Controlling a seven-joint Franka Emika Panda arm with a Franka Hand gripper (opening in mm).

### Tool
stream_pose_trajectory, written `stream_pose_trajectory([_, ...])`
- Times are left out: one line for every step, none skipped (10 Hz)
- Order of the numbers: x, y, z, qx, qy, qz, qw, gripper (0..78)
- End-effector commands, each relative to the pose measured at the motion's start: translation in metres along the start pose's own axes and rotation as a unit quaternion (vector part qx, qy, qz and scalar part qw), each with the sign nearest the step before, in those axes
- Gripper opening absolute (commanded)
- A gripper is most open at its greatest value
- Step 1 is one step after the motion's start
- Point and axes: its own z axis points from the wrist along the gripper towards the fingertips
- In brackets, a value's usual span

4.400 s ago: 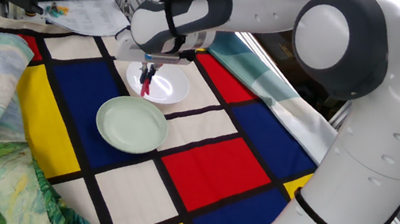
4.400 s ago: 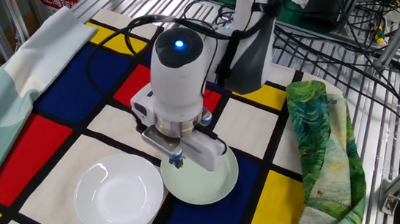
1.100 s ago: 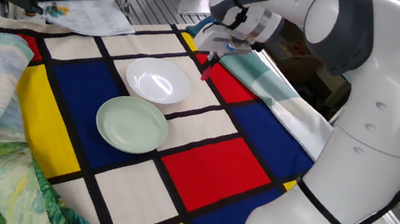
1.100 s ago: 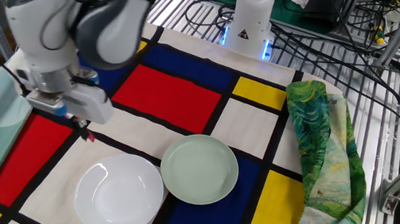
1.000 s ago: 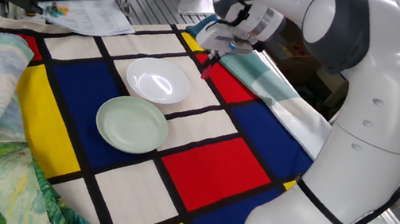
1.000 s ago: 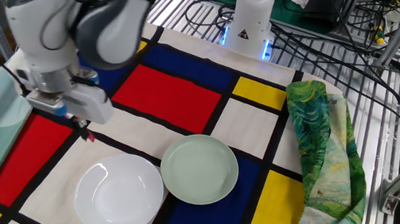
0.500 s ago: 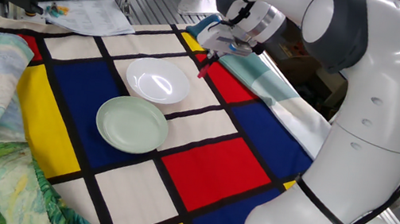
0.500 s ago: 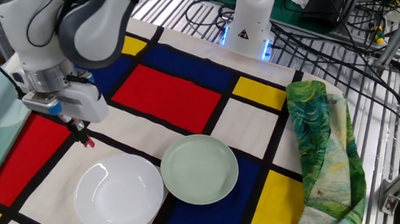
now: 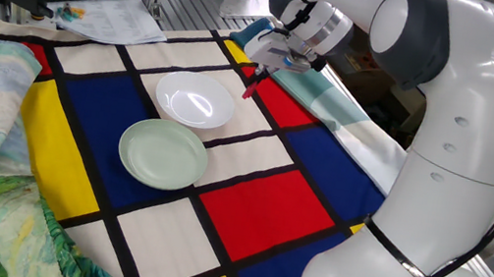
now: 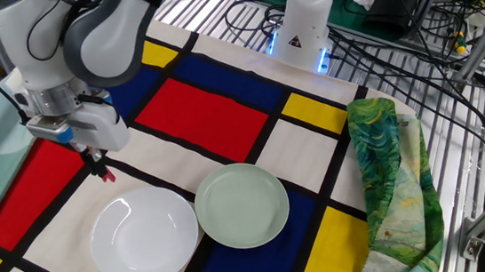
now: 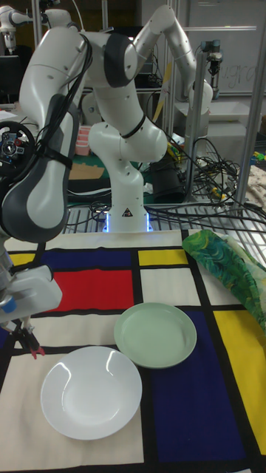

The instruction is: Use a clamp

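Observation:
My gripper (image 9: 256, 76) is shut on the clamp (image 9: 250, 88), a small red-pink clip that hangs down from the black fingers. It hovers low over the checkered cloth, just beyond the far edge of the white bowl (image 9: 195, 100). In the other fixed view the clamp (image 10: 104, 172) sits under the gripper (image 10: 95, 159), at the edge of a red square above the white bowl (image 10: 143, 235). The tall view shows the clamp (image 11: 33, 347) to the upper left of the white bowl (image 11: 90, 392). Its tip does not touch the cloth.
A pale green bowl (image 9: 163, 153) sits beside the white one. A teal folded cloth (image 9: 332, 102) lies behind the gripper, and a green patterned cloth (image 10: 389, 175) lies on the table's other side. The arm's base (image 10: 303, 23) and cables (image 10: 395, 50) stand at the back.
The gripper carried the clamp from over the pale green bowl to the white bowl's far side. Over the last second it shifted slightly and sank a little toward the cloth.

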Motion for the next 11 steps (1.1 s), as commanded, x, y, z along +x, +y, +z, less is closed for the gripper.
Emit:
stream_pose_trajectory([-0.001, -0.002, 0.0, -0.004, 0.002, 0.006, 1.0, 1.2])
stream_pose_trajectory([-0.001, -0.002, 0.002, -0.006, 0.002, 0.004, 1.0, 1.2])
stream_pose_trajectory([-0.001, -0.002, 0.004, -0.006, 0.002, 0.004, 1.0, 1.2])
stream_pose_trajectory([-0.002, -0.003, 0.007, -0.006, 0.002, 0.004, 1.0, 1.2])
stream_pose_trajectory([-0.002, -0.003, 0.01, -0.007, 0.001, 0.005, 1.0, 1.2])
stream_pose_trajectory([-0.003, -0.004, 0.015, -0.014, 0.0, 0.007, 0.9999, 1.2])
stream_pose_trajectory([-0.003, -0.004, 0.017, -0.015, 0.0, 0.008, 0.9999, 1.2])
stream_pose_trajectory([-0.003, -0.004, 0.017, -0.015, 0.0, 0.008, 0.9999, 1.2])
stream_pose_trajectory([-0.003, -0.005, 0.022, -0.021, 0.0, 0.012, 0.9997, 1.2])
stream_pose_trajectory([-0.004, -0.005, 0.025, -0.021, -0.001, 0.013, 0.9997, 1.2])
stream_pose_trajectory([-0.004, -0.005, 0.028, -0.021, -0.001, 0.014, 0.9997, 1.2])
